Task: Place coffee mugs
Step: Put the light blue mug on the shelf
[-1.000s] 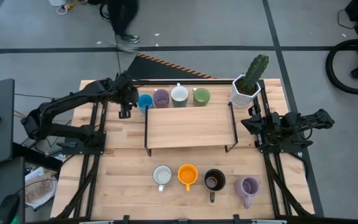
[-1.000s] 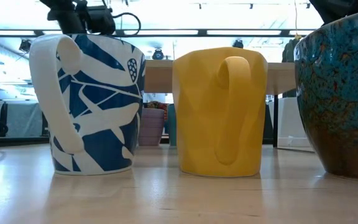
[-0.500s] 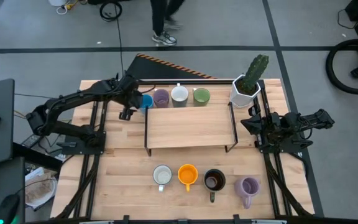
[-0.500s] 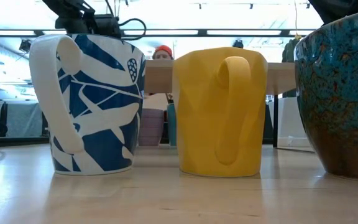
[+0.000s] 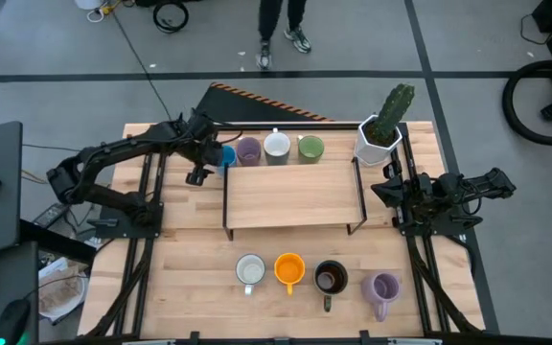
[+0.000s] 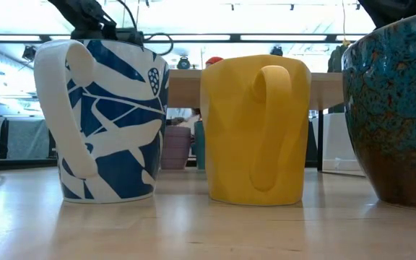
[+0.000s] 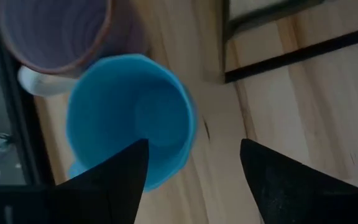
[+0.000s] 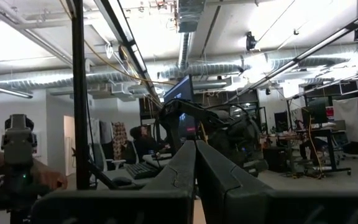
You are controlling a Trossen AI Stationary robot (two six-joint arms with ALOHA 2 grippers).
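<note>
Left claw point(image 7: 191, 168) shifted over upright blue mug point(image 7: 129, 118)

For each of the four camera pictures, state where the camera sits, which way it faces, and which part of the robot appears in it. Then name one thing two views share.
High view: above the table, facing straight down; both arms show.
Low view: at table-top height, facing level across past the white-and-blue mug; an arm shows above.
Left wrist view: on the left wrist, facing down; open left gripper at the blue mug.
Right wrist view: on the right wrist, facing the room; shut right gripper.
Shared: the blue mug, high and left wrist views.
</note>
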